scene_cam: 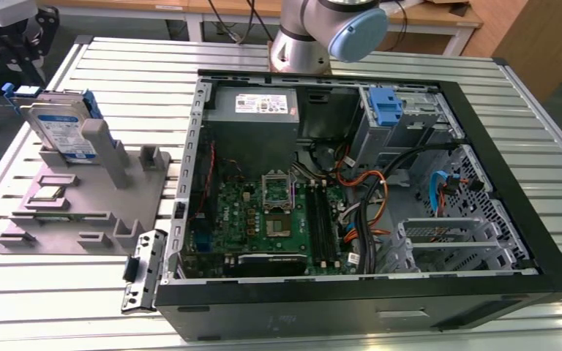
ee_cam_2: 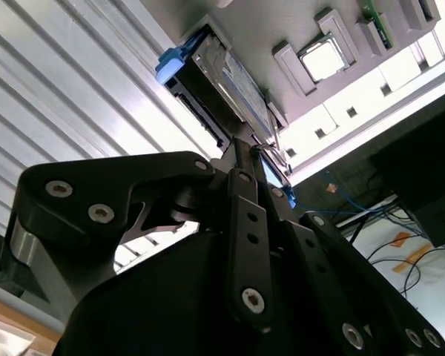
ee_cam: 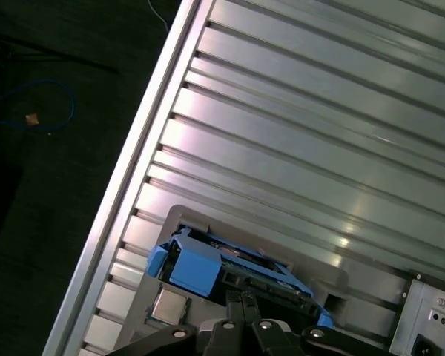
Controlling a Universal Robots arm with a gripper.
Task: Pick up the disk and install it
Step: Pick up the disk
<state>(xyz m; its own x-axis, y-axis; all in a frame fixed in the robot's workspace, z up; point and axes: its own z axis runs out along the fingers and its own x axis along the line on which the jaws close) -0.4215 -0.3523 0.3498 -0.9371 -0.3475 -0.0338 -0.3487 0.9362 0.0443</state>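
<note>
Disk (scene_cam: pixel 58 126) stands on edge in grey holder (scene_cam: pixel 76 219), presumably racked for top access, just ahead of the gripper (ee_cam: pixel 245 299); whether gripper is open or clamped cannot be told

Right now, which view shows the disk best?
The exterior view: the disk stands upright in the grey holder, with its label visible. Both wrist views show mainly its blue-railed edge.

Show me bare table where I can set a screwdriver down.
In the exterior view: bare table below the grey holder, and a strip at that view's right of the computer case. Crowded: the holder, where the disk stands, and the case's inside.
</note>
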